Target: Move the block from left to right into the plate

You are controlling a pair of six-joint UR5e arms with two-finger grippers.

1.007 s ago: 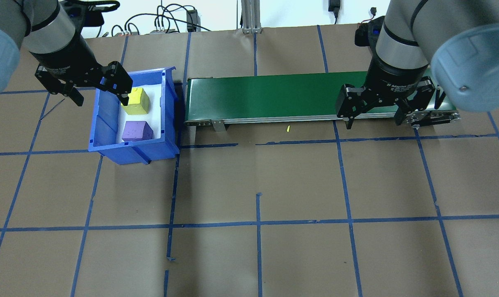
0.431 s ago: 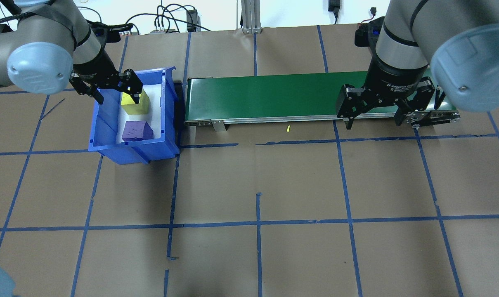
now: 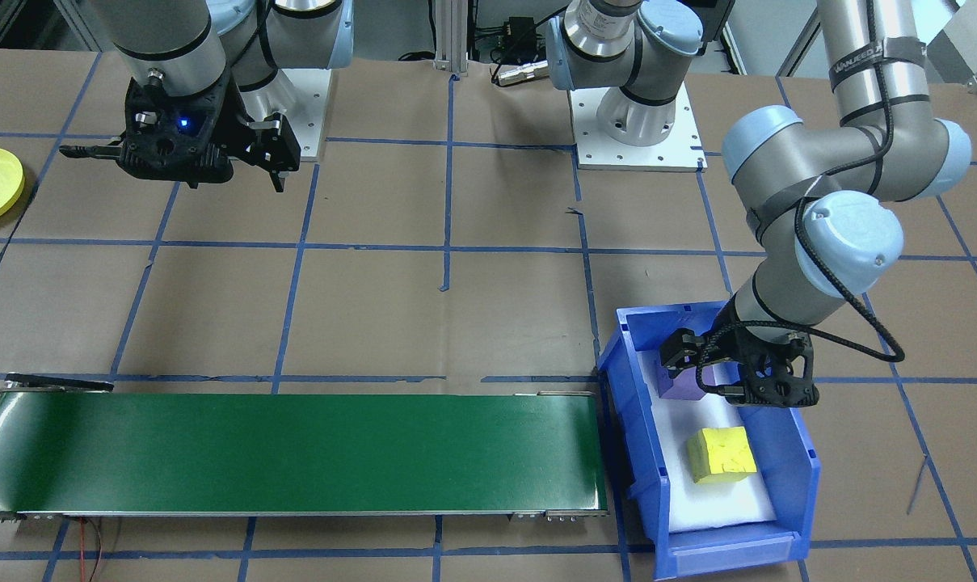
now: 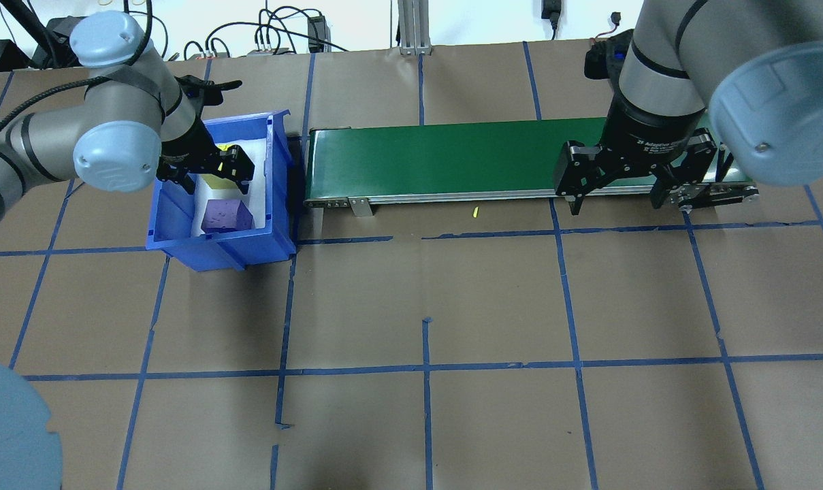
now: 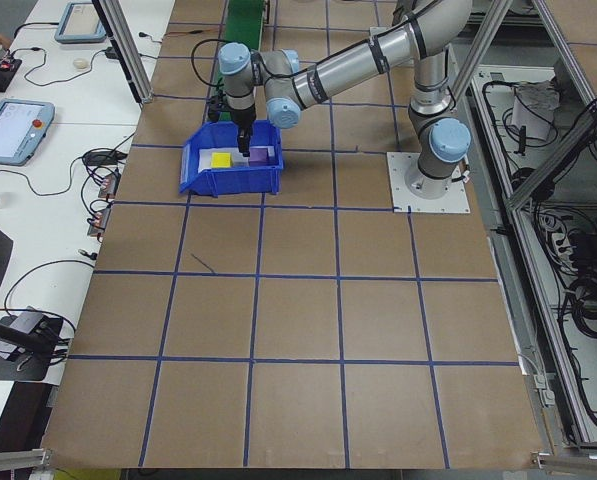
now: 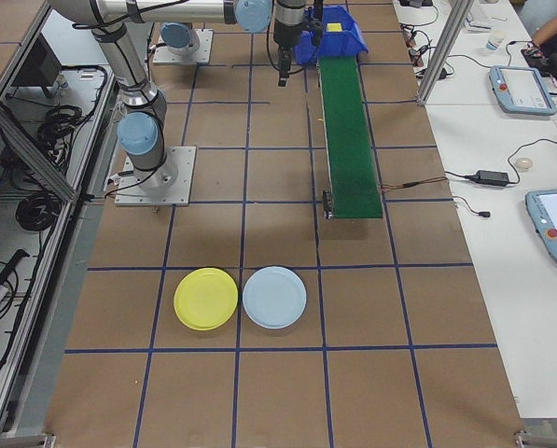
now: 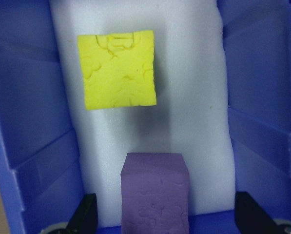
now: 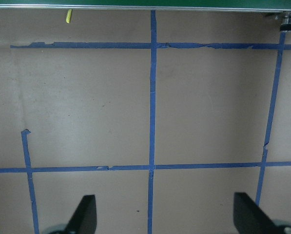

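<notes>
Purple block (image 7: 155,192) sits centred between the left jaws (image 7: 164,219), which stand apart, so descend straight, avoid the blue bin (image 7: 35,122) walls, then clamp; right jaws (image 8: 164,219) hang apart.

robot lab | taped-grid table (image 4: 425,422) — conveyor (image 4: 438,160) — teach pendants (image 6: 521,89), cables
</notes>
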